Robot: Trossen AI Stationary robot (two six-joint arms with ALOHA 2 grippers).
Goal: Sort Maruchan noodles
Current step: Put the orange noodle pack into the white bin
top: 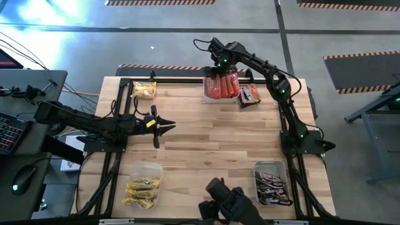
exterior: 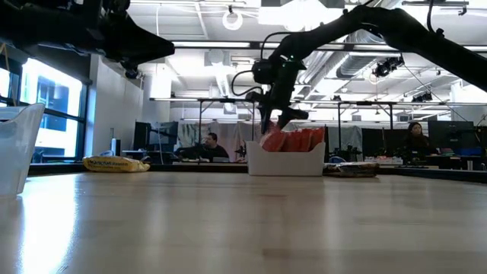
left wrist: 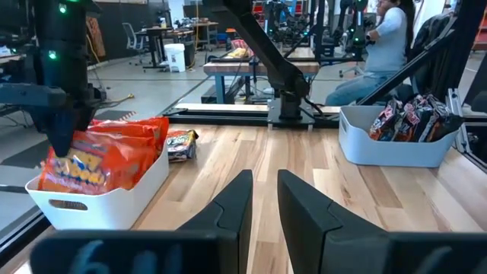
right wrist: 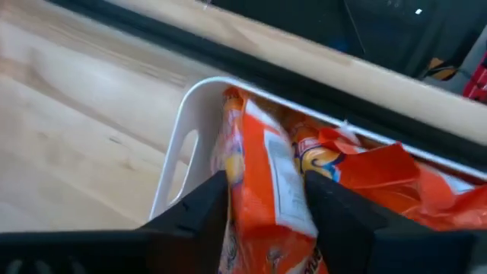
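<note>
A: What was the surface like, and the room behind it?

B: A pale wooden table (top: 206,137) on a grey concrete floor, with hazard-striped mats at the top and right of the overhead frame. The level view looked across to a workshop with benches, big windows at left and people seated at desks.

A: How much open room was there?

B: The middle of the table was bare wood. Things sat near the edges: a white tub (top: 220,87) at top centre, a clear tub (top: 144,184) at lower left, another tub (top: 272,182) at lower right. A black frame rail ran along the top edge, just behind the white tub.

A: And the noodles?

B: Crinkly red-orange packets (top: 222,84) stood packed on end in the white tub. One dark brown packet (top: 249,95) lay flat just to its right, and one yellow packet (top: 144,90) lay at upper left. More yellow ones were in the lower-left tub, dark ones in the lower-right.

A: The grippers?

B: The right gripper (right wrist: 266,202) hung over the white tub, its fingers on either side of an upright red-orange packet (right wrist: 262,183); whether they pressed it or had let go, I couldn't tell. The left gripper (top: 167,129) hovered at mid-left, fingers a narrow gap apart, holding nothing.
</note>
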